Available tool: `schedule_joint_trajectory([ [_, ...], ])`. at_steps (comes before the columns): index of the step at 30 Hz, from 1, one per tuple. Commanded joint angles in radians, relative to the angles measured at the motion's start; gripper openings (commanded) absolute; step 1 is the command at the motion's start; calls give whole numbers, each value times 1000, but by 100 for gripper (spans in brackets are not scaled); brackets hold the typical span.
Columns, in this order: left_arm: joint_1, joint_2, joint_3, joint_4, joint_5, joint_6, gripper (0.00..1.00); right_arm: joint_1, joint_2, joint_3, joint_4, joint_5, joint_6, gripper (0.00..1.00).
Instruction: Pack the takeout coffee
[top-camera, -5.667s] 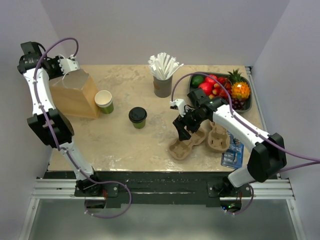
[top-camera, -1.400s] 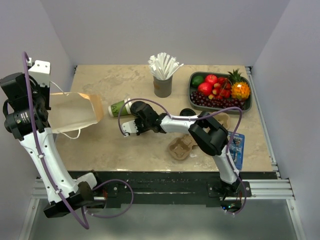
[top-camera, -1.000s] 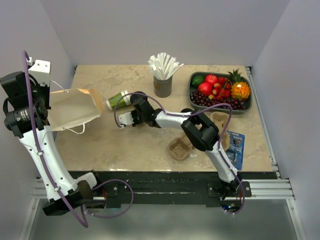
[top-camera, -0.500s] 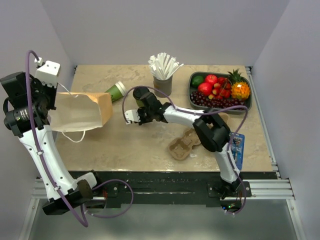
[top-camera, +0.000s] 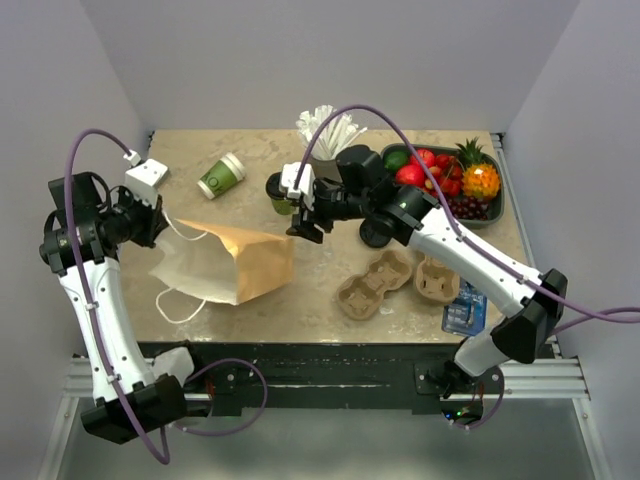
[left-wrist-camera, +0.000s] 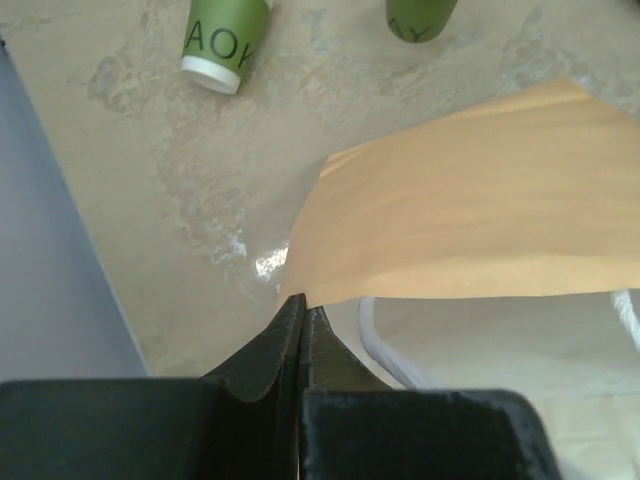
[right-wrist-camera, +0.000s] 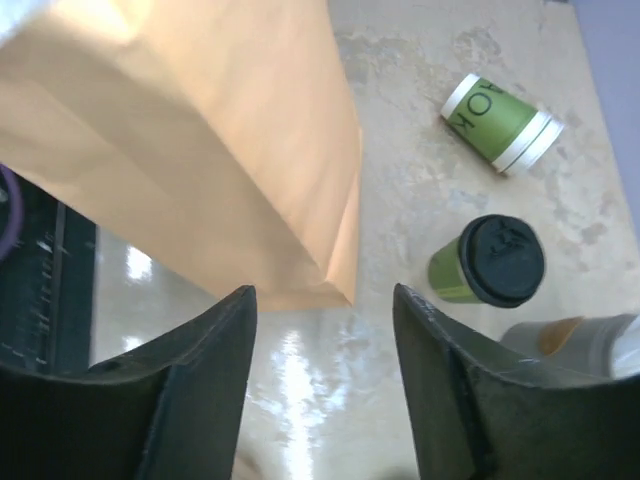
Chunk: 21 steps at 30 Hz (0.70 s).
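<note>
The small green paper cup with a cream band and round black plastic lid (top-camera: 279, 192) stands upright on the beige marbled table (top-camera: 200, 142), towards the far side and just left of the grey cup of white straws (top-camera: 325, 152). The right tool (top-camera: 305, 215) hovers close beside it, on its near right. In the right wrist view the lidded cup (right-wrist-camera: 488, 262) sits past the tip of the right-hand finger (right-wrist-camera: 430, 380). It is outside the gap and apart from both fingers. The right tool (right-wrist-camera: 322, 298) is released: its fingers stand wide apart with nothing between them.

A second green paper cup without a lid (top-camera: 221, 174) lies on its side to the left of the lidded one, well apart from it, with its white rim pointing far-right.

Nearer, a brown paper bag with white cord handles (top-camera: 245, 255) lies on its side, its mouth facing left and its white inside showing. The left tool (top-camera: 155, 222) is clenched on the far-left edge of that mouth. In the left wrist view its fingertips (left-wrist-camera: 300, 305) meet right at the corner of the bag's brown upper panel (left-wrist-camera: 470, 190).

To the right, two brown cardboard cup carriers (top-camera: 375, 285) lie side by side near the front edge, next to a blue packet (top-camera: 465, 305). A dark tray of fruit (top-camera: 492, 212) sits at the far right.
</note>
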Motion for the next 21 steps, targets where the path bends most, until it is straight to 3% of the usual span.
schedule_joint_trajectory([
  [1, -66, -1, -20, 99, 91, -169, 0, -3, 43, 110, 2, -42, 227, 66],
  [8, -88, -7, -68, 185, 119, -335, 0, 63, 200, 306, 137, -97, 411, 78],
  [12, -88, -12, -45, 197, 78, -368, 0, 120, 267, 411, 105, -71, 381, 82],
  [21, -88, -47, -42, 196, 34, -437, 0, 203, 263, 449, 31, -7, 338, 90],
])
